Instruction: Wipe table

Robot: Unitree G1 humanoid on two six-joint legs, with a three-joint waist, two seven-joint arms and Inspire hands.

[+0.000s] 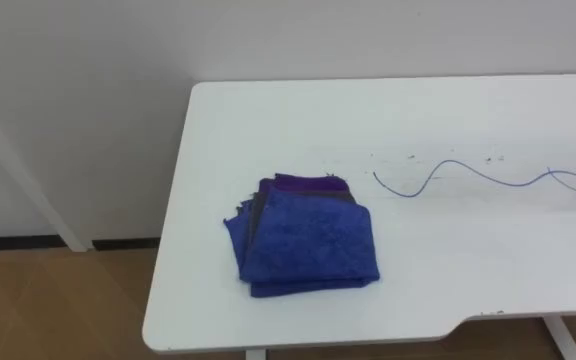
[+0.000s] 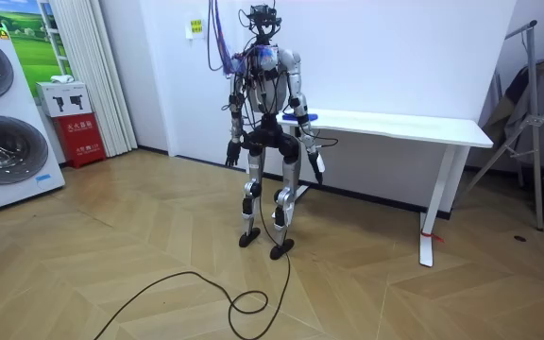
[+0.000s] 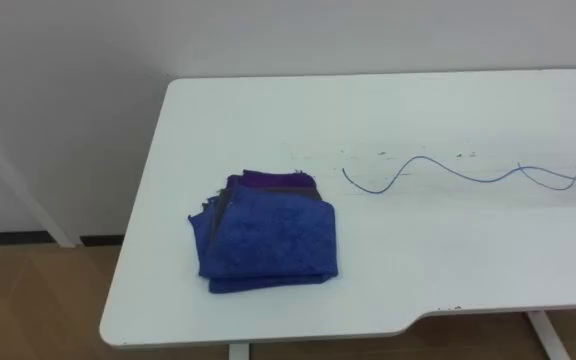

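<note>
Standing at the table (image 1: 298, 110)'s left end (per the room view), the robot lets its left hand (image 2: 231, 154) and right hand (image 2: 317, 172) hang low by its sides; both hands are fully open. Folded blue cloth (image 1: 308, 240) lies flat near the front-left corner, w/ a purple layer peeking out at its back edge. Just beyond, to the right, a thin blue wavy line (image 1: 468, 172) runs toward the right edge, dark specks nearby.

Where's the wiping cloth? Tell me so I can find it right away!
Look at the long white table. Near its left end lies a folded blue cloth. It is thick and fuzzy, unlike the thin blue squiggly line beside it.
</note>
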